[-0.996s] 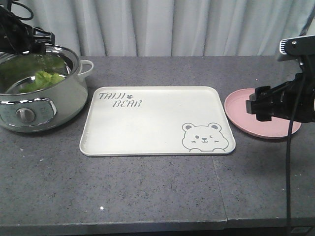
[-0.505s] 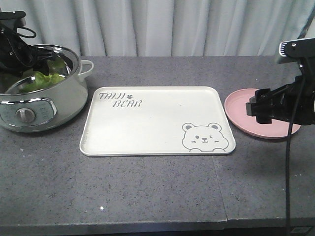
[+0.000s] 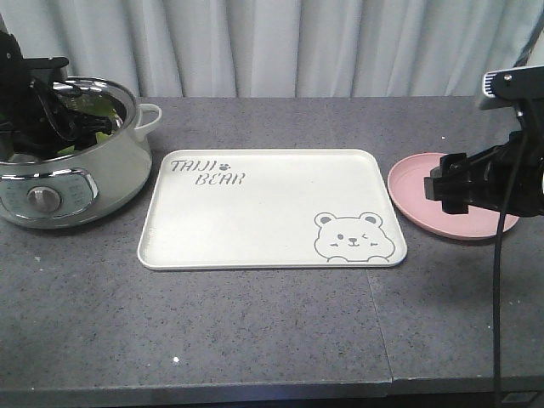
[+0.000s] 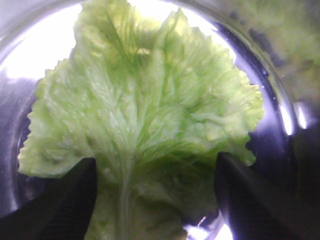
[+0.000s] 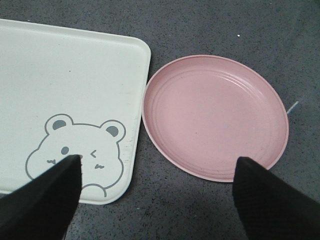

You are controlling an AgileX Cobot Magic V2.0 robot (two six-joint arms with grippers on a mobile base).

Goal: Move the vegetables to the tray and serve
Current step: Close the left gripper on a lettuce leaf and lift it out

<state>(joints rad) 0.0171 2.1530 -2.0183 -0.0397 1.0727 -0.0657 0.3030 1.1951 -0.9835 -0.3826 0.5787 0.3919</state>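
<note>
- The step in hand looks like picking one vegetable out of the pot. The left gripper (image 4: 154,167) is down inside the round pale-green electric pot (image 3: 106,166) with the shiny steel inner wall, at the left end of the dark grey speckled tabletop (image 3: 272,331).
- Its jaws stand spread wide, one black finger on each side of the crinkly bright green lettuce leaf (image 4: 145,100). Nothing is pinched yet, and whether the fingertips touch the leaf cannot be told.
- To do it well, I would close across the paler rib low on the leaf. That part is likely the firmest, and the frilled edge would probably tear or slip.
- Lift straight up until clear of the steel rim before swinging toward the tray. A limp, possibly wet leaf may drag on the wall.
- The leaf is broad and fan-shaped, with deep wrinkles and a ragged margin. It lies flat and fills most of the wrist view.
- The large cream-white rectangular tray (image 3: 255,212) with grey lettering and a bear face lies bare in the middle of the table, just right of the pot.
- The right gripper (image 5: 157,167) hovers with fingers wide apart and holding nothing, over the near edge of the round pink plate (image 5: 215,115) beside the tray.
</note>
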